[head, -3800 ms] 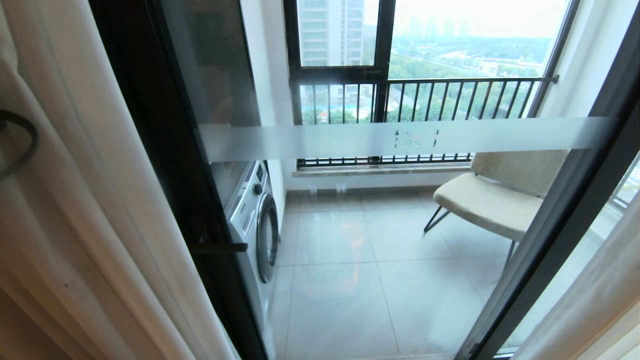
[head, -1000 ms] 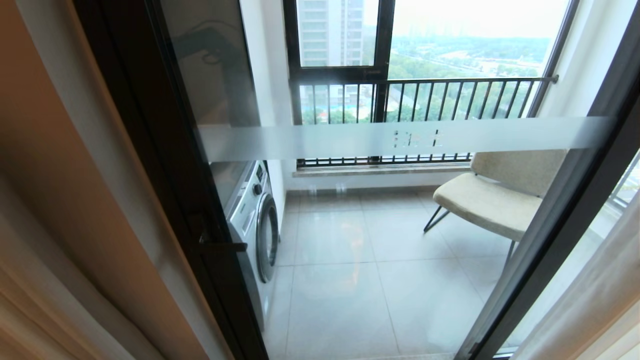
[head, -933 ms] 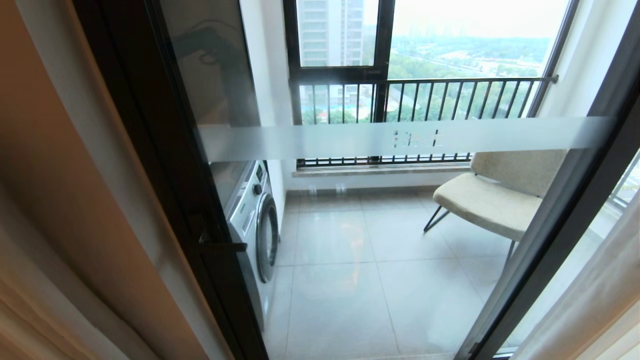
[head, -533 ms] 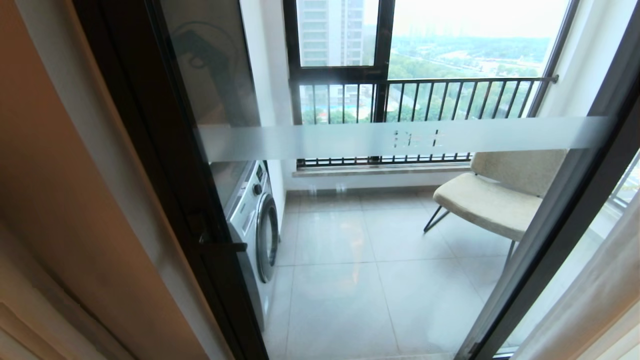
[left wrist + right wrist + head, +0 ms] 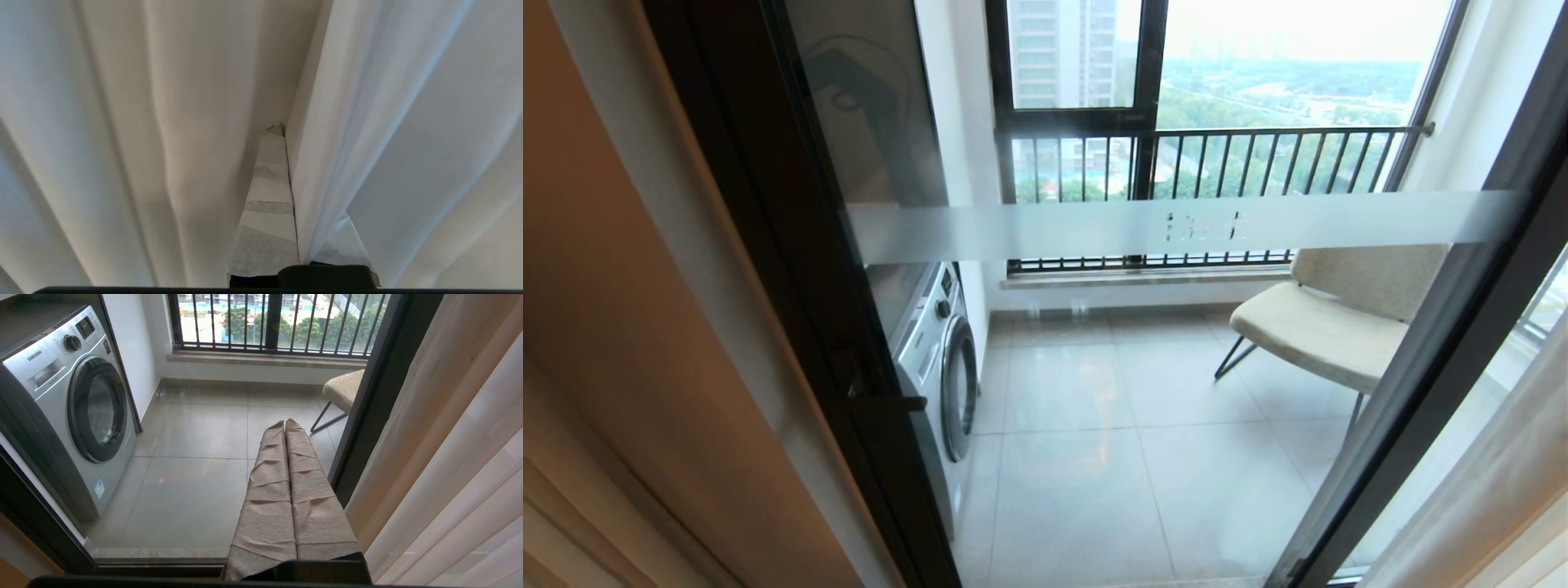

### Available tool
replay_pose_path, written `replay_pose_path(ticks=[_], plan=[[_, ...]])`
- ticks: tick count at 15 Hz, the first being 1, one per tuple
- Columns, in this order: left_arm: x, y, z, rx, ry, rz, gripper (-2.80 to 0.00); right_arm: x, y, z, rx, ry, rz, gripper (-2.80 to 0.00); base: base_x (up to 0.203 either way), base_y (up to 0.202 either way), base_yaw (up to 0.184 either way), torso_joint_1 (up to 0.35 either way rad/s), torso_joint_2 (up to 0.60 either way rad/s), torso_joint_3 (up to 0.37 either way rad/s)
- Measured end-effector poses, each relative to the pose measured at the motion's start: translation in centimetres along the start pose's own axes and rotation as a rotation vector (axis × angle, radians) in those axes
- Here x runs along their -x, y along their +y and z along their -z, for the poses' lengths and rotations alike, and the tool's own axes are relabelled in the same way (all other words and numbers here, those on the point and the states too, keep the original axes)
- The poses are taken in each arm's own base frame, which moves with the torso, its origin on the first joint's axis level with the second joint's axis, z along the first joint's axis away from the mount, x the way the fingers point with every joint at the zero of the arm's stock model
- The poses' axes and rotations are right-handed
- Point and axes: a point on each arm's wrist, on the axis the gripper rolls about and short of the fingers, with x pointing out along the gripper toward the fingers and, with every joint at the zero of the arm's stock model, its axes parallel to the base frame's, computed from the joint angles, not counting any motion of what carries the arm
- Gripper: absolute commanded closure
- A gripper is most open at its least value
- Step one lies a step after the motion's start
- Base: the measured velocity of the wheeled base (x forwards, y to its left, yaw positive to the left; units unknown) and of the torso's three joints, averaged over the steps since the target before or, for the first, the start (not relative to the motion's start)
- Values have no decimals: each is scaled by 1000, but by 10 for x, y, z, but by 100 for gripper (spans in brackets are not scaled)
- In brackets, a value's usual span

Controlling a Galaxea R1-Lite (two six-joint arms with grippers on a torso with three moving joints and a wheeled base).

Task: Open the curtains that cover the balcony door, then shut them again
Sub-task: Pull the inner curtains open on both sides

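Observation:
The balcony door (image 5: 1094,367) stands uncovered in the head view, clear glass in dark frames with a frosted band (image 5: 1176,224) and a small handle (image 5: 886,402). Of the curtains, a pale sliver (image 5: 551,535) shows at the lower left and a sheer panel (image 5: 1494,498) at the lower right. Neither arm is in the head view. In the left wrist view my left gripper (image 5: 286,134) is shut on a fold of the cream curtains (image 5: 163,122); one taped finger (image 5: 267,196) shows, the other is mostly hidden by fabric. My right gripper (image 5: 284,424) hangs shut and empty before the glass, beside the right-hand curtains (image 5: 449,457).
Behind the glass stand a washing machine (image 5: 943,359) on the left and a beige chair (image 5: 1331,327) on the right, on a tiled floor (image 5: 1094,457). A barred window (image 5: 1217,155) closes the balcony's far side. A beige wall (image 5: 629,286) fills the left.
The left curtain has been drawn away to the left out of the head view, baring the wall beside the door. Over the last second its remaining folds shrank toward the lower left corner.

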Motion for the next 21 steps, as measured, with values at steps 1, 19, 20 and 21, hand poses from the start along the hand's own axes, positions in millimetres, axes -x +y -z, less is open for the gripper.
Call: replay_pose_path(ticks=[1,19,20,21], plan=[[2,-4,-3,-3,-6,9,0,0,0,0,0,0,0,0,0,0,0,0,0,0],[41,-54,-31,-31,-92,130,-280,0,0,0,0,0,0,0,0,0,0,0,0,0],[46,-55,-30,-28,-88,130,-280,0,0,0,0,0,0,0,0,0,0,0,0,0],[52,-57,-29,-27,-85,130,-280,0,0,0,0,0,1,0,0,0,0,0,0,0]])
